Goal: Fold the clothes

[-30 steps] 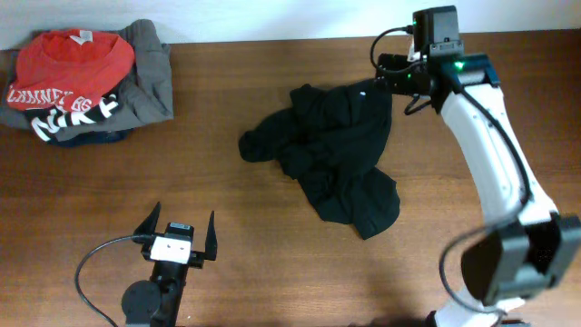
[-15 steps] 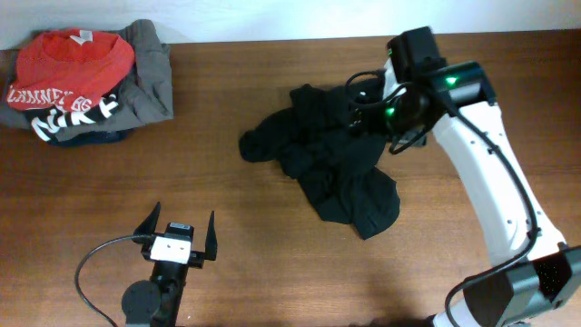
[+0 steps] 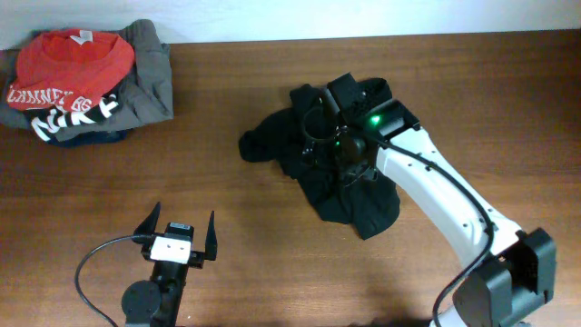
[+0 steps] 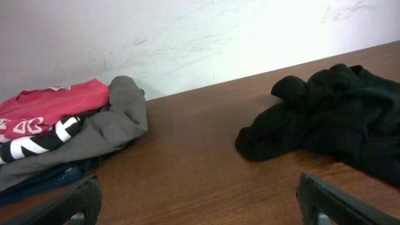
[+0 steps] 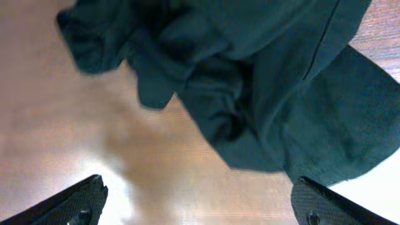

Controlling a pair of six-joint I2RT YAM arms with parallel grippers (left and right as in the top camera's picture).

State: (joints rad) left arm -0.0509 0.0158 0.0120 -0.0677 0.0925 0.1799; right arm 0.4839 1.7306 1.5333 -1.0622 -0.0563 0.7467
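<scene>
The black garment (image 3: pixel 349 200) lies crumpled on the wooden table, right of centre. It also shows in the left wrist view (image 4: pixel 337 106) and the right wrist view (image 5: pixel 250 75). My right gripper (image 3: pixel 320 127) hovers over the middle of the garment; its fingers (image 5: pixel 200 206) are spread wide with nothing between them. My left gripper (image 3: pixel 182 238) is open and empty near the table's front edge, well left of the garment, and its fingers (image 4: pixel 200 200) frame bare wood. The white logo is hidden.
A pile of other clothes sits at the back left: a red shirt (image 3: pixel 73 56) with white lettering on a grey garment (image 3: pixel 152 82). The pile also shows in the left wrist view (image 4: pixel 94 122). A pale wall runs behind the table.
My right arm has swung left from the garment's back right corner to above its middle. The garment has barely shifted. The left arm has not moved.
</scene>
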